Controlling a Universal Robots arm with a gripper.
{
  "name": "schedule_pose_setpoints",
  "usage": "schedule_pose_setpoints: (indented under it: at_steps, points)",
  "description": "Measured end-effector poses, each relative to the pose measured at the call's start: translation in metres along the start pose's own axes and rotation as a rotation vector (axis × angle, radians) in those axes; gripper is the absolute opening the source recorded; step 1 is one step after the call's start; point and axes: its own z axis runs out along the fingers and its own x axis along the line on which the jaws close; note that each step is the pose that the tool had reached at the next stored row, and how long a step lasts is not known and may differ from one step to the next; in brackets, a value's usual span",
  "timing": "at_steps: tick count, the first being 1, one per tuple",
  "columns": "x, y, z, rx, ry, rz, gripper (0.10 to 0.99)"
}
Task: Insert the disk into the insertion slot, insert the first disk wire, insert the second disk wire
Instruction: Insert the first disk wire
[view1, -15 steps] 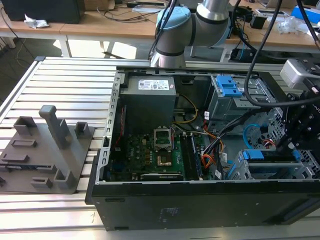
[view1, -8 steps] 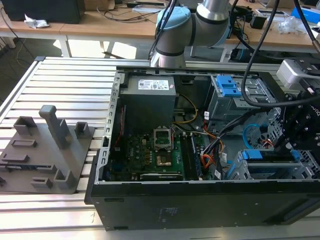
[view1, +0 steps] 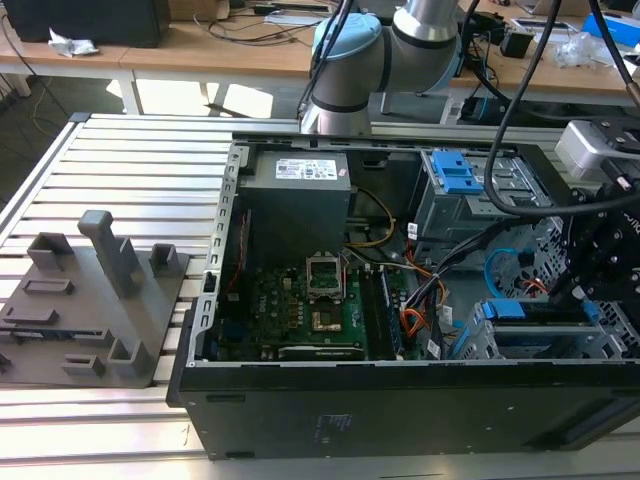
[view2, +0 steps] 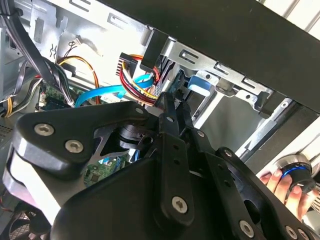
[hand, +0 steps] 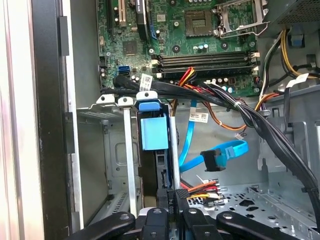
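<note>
The disk (hand: 153, 133), in its blue caddy, sits inside the insertion slot (hand: 116, 150), the grey metal cage at the case's near corner on the exterior view's right (view1: 540, 338). My gripper (hand: 175, 196) is at the disk's rear edge, its fingers (view2: 172, 107) close together on the dark plug of the orange-red-black wire bundle (hand: 202, 187). The second disk wire (hand: 215, 159), a light-blue flat cable with a dark plug, hangs loose beside the cage; its blue loop (view2: 100, 93) also shows behind the fingers.
Thick black cable bundles (hand: 240, 112) cross above the cage. The motherboard (view1: 300, 300) and power supply (view1: 295, 195) fill the case's left half in the exterior view. A grey bay with blue tabs (view1: 455, 175) stands behind. A person's hand (view2: 279, 182) rests outside the case.
</note>
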Motion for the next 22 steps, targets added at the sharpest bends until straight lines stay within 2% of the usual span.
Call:
schedule_pose_setpoints:
  at_steps: [11, 12, 13, 17, 19, 21, 22]
  points:
    - [-0.0002, -0.0002, 0.002, 0.0, -0.0016, 0.0, 0.188]
    - [-0.0001, -0.0002, 0.0006, 0.0, 0.0004, 0.0, 0.251]
    - [0.0, 0.0, -0.0021, 0.0, 0.0, 0.0, 0.251]
    - [0.0004, 0.001, -0.022, 0.0, 0.0003, 0.0, 0.251]
    - [0.0003, 0.0014, -0.0286, 0.0, 0.0018, 0.0, 0.235]
    - [0.0004, 0.0018, -0.0356, 0.0, 0.0026, 0.0, 0.106]
    - [0.0004, 0.0021, -0.0403, 0.0, 0.0034, 0.0, 0.106]
